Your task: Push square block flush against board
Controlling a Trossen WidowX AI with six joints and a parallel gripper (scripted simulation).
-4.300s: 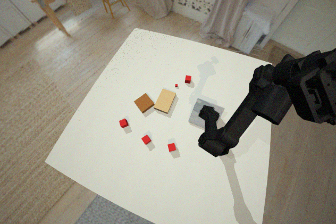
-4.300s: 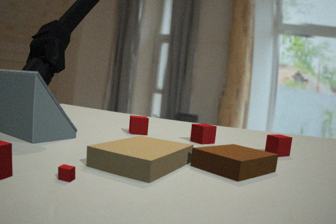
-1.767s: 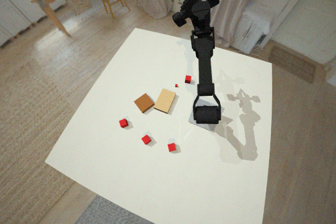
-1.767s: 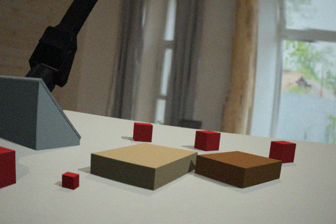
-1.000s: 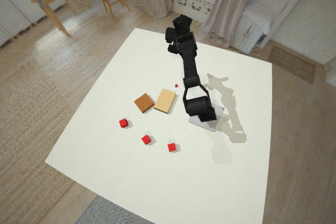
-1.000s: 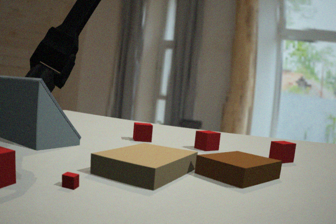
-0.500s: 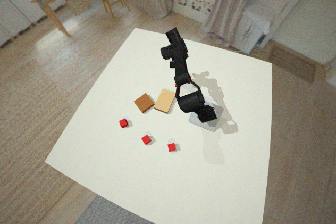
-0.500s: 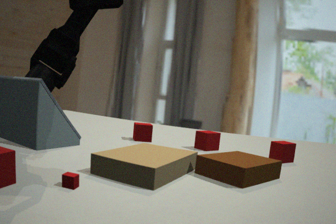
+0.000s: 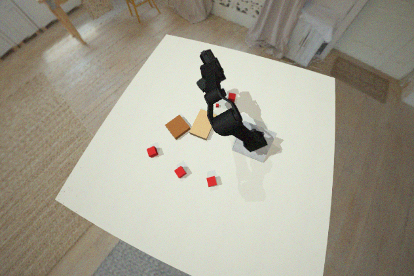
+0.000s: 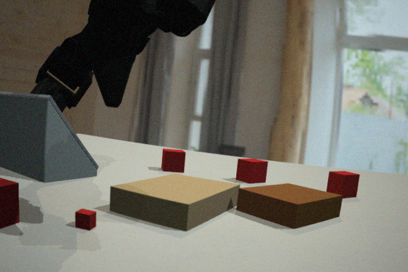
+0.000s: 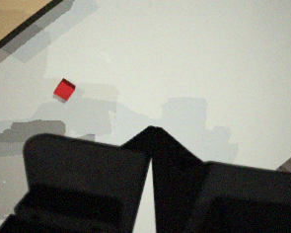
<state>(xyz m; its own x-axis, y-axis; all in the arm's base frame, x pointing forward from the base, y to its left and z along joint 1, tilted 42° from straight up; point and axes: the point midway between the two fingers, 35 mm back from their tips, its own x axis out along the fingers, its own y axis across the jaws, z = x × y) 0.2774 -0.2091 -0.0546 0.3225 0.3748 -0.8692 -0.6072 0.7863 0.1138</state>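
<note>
The brown square block (image 9: pixel 177 126) (image 10: pixel 289 194) lies flat beside the longer tan board (image 9: pixel 201 125) (image 10: pixel 174 188) (image 11: pixel 15 20). The block is turned relative to the board. One block corner is at or very close to the board's long side, and a wedge-shaped gap opens between them; no whole side of the block touches. I cannot tell whether the corner touches. My gripper (image 9: pixel 223 92) (image 10: pixel 113 104) (image 11: pixel 154 132) is shut and empty. It points down, raised above the table past the board's far end, on the side away from the block. The arm partly hides the board in the top view.
A small red cube (image 9: pixel 217 105) (image 10: pixel 85 219) (image 11: pixel 64 90) lies near the board's end. A larger red cube (image 9: pixel 232 96) (image 10: pixel 8 203) is beside my gripper in the top view. Further red cubes (image 9: pixel 152 151) (image 9: pixel 180 172) (image 9: pixel 211 181) lie across the table. A grey wedge (image 9: pixel 240 147) (image 10: pixel 22 137) is at the arm's base.
</note>
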